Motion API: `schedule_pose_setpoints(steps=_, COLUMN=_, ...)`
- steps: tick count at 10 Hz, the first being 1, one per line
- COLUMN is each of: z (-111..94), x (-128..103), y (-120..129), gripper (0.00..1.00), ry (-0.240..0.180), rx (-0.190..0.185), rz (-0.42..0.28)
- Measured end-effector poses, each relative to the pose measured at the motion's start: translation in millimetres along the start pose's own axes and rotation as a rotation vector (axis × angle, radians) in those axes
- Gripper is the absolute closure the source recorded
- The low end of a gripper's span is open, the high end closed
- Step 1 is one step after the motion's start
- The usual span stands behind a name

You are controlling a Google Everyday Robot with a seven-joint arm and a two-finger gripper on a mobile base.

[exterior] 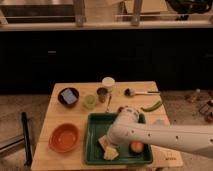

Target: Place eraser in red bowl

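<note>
The red bowl point(64, 137) stands empty on the wooden table's front left. A pale tan block, the eraser point(104, 142), lies in the green tray point(95, 121) at its left side, next to a yellow piece point(111, 154). My white arm reaches in from the right, and the gripper point(113, 140) is down in the tray, right at the eraser. The arm's end hides the contact between gripper and eraser.
An orange ball point(136, 147) lies in the tray to the right of the gripper. At the back are a dark bowl with a blue pad point(68, 96), a green cup point(89, 101), a metal cup point(102, 94), a white cup point(108, 82), a spoon point(137, 92) and a green pepper point(151, 106).
</note>
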Motion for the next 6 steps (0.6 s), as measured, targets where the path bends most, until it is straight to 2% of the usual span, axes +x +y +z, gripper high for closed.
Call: schedule_pose_setpoints(steps=6, z=11.2, x=6.7, y=6.2, gripper=0.2, ry=0.025, rx=0.035, rz=0.066)
